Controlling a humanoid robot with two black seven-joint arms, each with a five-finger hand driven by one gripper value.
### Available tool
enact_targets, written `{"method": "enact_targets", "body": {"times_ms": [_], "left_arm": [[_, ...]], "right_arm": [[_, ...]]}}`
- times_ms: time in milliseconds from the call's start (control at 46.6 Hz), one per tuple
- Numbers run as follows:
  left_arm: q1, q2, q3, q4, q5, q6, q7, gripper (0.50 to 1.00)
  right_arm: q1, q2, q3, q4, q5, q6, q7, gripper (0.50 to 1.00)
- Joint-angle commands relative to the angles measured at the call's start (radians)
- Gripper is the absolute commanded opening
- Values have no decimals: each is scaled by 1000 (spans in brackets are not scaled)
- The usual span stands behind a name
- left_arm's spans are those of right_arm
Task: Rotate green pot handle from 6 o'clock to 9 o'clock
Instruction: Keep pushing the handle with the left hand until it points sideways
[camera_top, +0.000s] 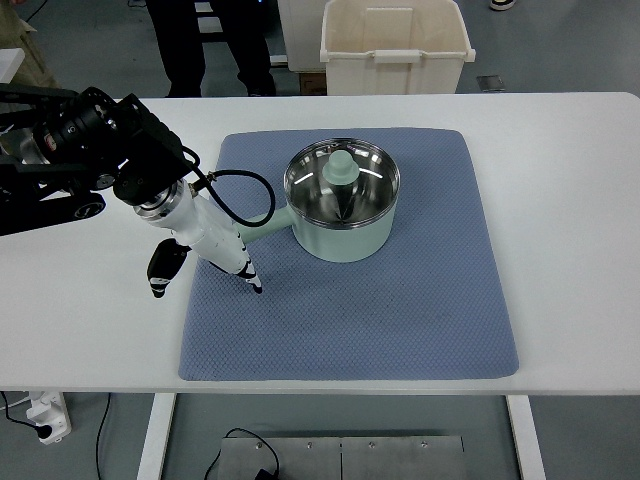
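Fingers (252, 276) of our left hand (205, 245) point down and away from the wrist, toward the near edge of the blue mat (400, 320), and we see them loose and spread, gripping nothing. A dark thumb-like part hangs off the hand's outer side, over the bare white table (570, 200). A black cable (245, 195) loops from the wrist out above the hand.

Just beyond the hand, on its inner side, we see the green pot (342, 205) standing upright on the mat. Its handle (272, 222) runs from the pot wall straight toward the hand, pointing to the picture's left, and its end meets the back of our palm; whether the two actually touch we cannot tell from this one top view. A lid with a green knob (343, 167) lies in the pot, its metal reflecting the room.

Farther from the hand, past the far table edge, we see a cream bin (395, 45) on the floor and a person's dark trouser legs (210, 45) beside it. Near the table's leg below the hand lies a white power strip (45, 415).
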Motion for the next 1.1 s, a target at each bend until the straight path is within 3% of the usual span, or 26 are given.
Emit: {"method": "enact_targets", "body": {"times_ms": [0, 1074], "left_arm": [[1, -2, 5, 17, 0, 0, 0, 1000], [17, -17, 18, 81, 33, 0, 14, 1000]], "right_arm": [[0, 0, 0, 0, 0, 0, 0, 1000], [0, 0, 0, 0, 0, 0, 0, 1000]]}}
